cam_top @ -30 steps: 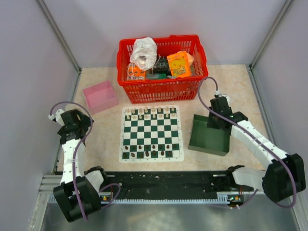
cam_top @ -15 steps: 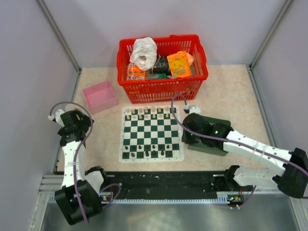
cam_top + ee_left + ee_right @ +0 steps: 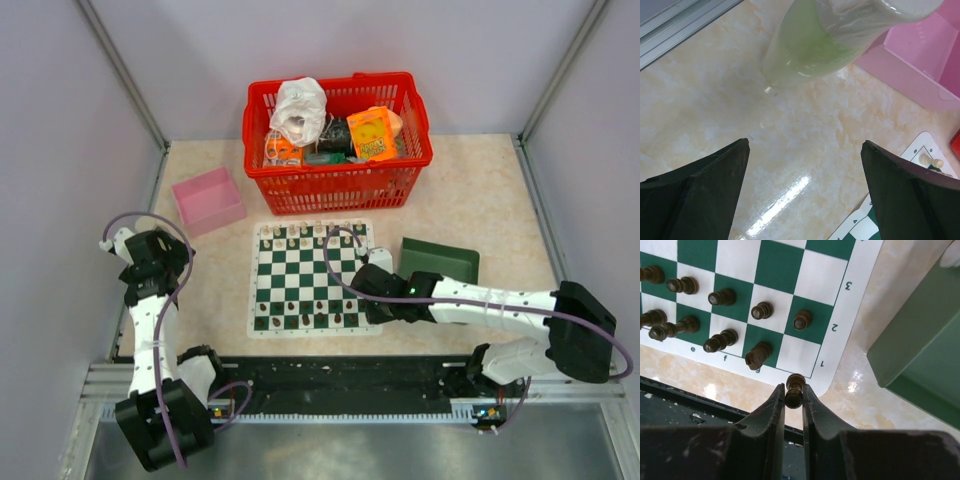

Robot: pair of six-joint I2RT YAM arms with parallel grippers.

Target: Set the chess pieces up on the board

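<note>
1. Now the right gripper is pinching a dark chess piece upright between its nearly closed fingers, hovering just over the near right corner of the board.
2. A second ago this arm was reaching over the green tray; it is now arriving at the board, so the piece was probably picked up there.
3. Meanwhile the other dark pieces are filling the two near rows, and the corner square beside the held piece is looking empty, so it is likely the destination.
4. Off to the side, the left gripper is hanging spread wide, holding nothing, over the tabletop near the pink box.
</note>
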